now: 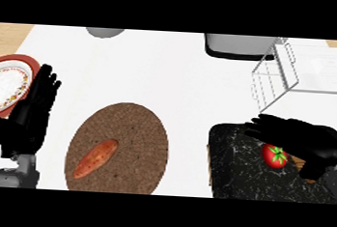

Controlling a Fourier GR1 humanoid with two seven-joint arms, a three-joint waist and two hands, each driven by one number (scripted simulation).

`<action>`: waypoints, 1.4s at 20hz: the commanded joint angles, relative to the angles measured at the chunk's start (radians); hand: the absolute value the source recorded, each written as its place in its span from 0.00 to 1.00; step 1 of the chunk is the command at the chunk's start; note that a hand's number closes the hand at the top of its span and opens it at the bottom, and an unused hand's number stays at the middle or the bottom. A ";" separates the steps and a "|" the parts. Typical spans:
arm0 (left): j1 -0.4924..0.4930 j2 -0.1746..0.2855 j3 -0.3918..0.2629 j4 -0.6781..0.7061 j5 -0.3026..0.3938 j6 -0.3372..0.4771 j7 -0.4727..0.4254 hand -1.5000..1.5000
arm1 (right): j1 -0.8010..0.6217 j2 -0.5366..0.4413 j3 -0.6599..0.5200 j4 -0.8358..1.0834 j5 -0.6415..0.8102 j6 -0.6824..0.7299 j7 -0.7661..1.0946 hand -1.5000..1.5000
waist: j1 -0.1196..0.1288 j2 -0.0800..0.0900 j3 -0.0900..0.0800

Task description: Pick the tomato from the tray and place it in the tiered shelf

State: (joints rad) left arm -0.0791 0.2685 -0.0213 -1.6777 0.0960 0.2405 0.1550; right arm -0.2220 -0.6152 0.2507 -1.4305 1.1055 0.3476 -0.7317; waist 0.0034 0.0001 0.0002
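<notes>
While my right hand arches over the tomato, thumb and fingers are apart on either side of it, not clamped as far as I can see. Tomato's sitting on the dark tray, near the middle of its width. My worry: it's round, so closing off-centre could squirt it out and send it rolling. Also the wire tiered shelf is just behind, easy to clip on the lift. Left hand rests open by the plate.
</notes>
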 commanded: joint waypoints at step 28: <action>0.044 -0.059 0.074 -0.001 -0.053 -0.039 -0.018 0.50 | 0.091 0.253 -0.403 0.245 0.062 -0.091 0.415 1.00 | -0.054 -0.008 -0.001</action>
State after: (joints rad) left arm -0.0540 0.2070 0.0425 -1.6684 0.0396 0.1980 0.1383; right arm -0.1790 -0.4305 -0.0083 -1.2392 1.2161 0.2302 -0.5339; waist -0.0372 -0.0147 -0.0152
